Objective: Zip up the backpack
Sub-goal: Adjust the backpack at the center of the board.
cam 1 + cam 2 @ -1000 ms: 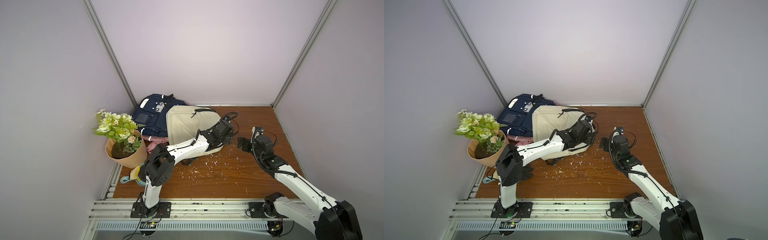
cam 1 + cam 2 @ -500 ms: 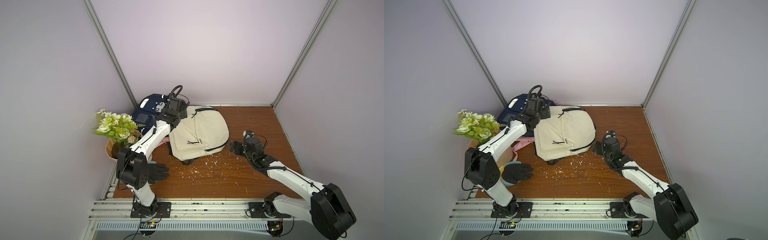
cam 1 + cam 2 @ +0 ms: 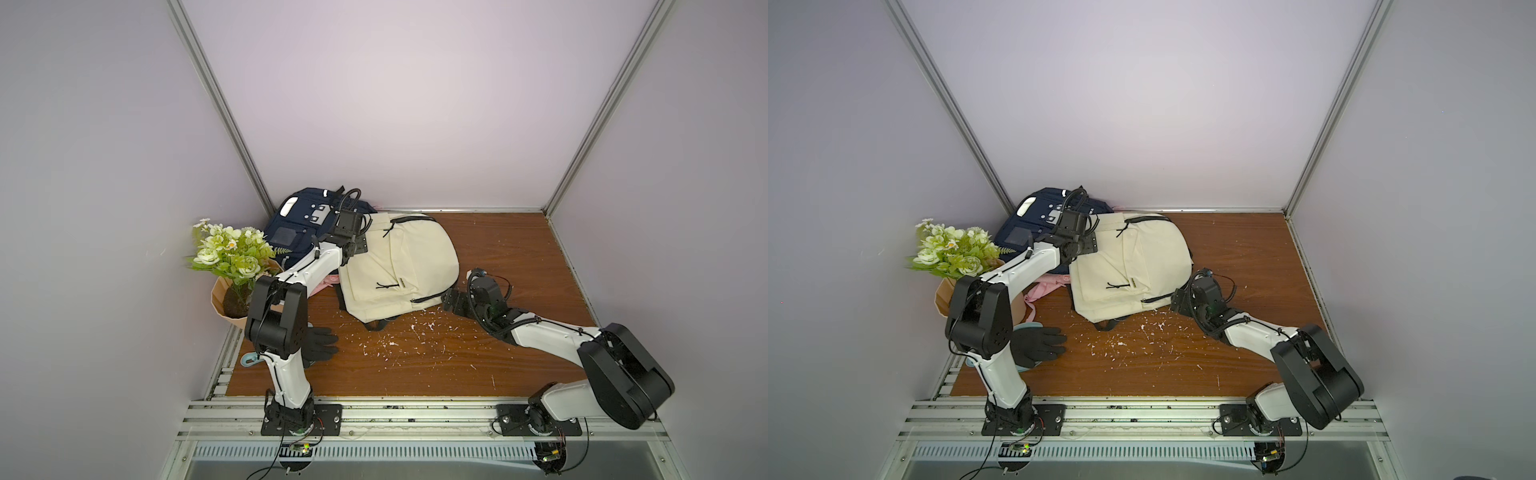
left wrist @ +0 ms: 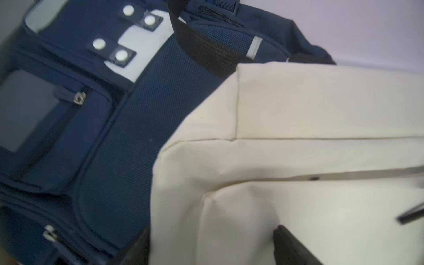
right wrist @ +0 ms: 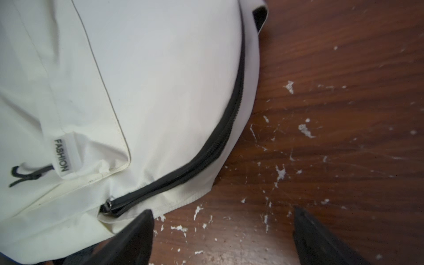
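On the counter (image 3: 498, 257), the cream backpack (image 3: 399, 266) lies flat, its far corner overlapping a navy bag (image 4: 68, 114).

Left tool (image 4: 213, 229): jaws spread astride that far corner's cloth, with no pinch visible.

Right tool (image 5: 222, 210): released, jaws wide, over bare wood just beside the backpack's near edge.

Zip slider (image 5: 106, 207) sits at the end of the black zipper (image 5: 229, 114), close to one right finger (image 5: 137, 229). Whether the track gapes is hard to read.

Step in hand (judged): take the slider.
- Shift the right tool onto the small metal pull and narrow the jaws before closing.
- Clamp the left tool first as an anchor, since limp cloth will likely bunch and the bag may slide.
- Draw along the track's curve, not straight.
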Action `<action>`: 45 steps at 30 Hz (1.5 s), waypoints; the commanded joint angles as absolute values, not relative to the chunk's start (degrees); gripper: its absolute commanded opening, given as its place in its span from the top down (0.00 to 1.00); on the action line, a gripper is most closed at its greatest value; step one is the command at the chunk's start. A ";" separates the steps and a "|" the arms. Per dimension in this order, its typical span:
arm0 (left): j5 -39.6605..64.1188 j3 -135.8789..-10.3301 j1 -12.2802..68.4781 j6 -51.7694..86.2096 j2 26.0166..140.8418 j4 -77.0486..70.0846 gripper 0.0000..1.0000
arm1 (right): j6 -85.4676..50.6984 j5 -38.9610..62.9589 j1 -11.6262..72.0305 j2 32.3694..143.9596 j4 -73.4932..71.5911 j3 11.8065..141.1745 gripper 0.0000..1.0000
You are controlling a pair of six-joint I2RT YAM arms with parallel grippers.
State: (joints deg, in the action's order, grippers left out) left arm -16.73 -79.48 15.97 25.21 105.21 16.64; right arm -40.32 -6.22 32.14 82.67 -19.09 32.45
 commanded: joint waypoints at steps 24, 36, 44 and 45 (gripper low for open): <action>-29.07 -47.49 45.04 41.28 75.67 11.38 0.36 | -33.56 -8.45 18.62 85.13 -10.29 42.23 0.05; -23.50 -80.41 26.15 24.57 102.26 18.40 0.03 | -39.90 0.00 22.24 80.42 -14.70 34.41 0.06; -16.25 -79.47 24.39 23.73 106.38 16.19 0.01 | -40.22 3.26 22.94 84.11 -17.95 34.11 0.06; -15.68 -77.56 24.88 23.77 105.21 15.28 0.02 | -39.85 3.03 22.94 84.87 -17.85 34.68 0.06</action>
State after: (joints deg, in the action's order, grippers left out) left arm -19.46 -80.55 23.88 25.06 108.18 15.07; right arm -39.51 1.87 22.92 83.44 -16.14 33.41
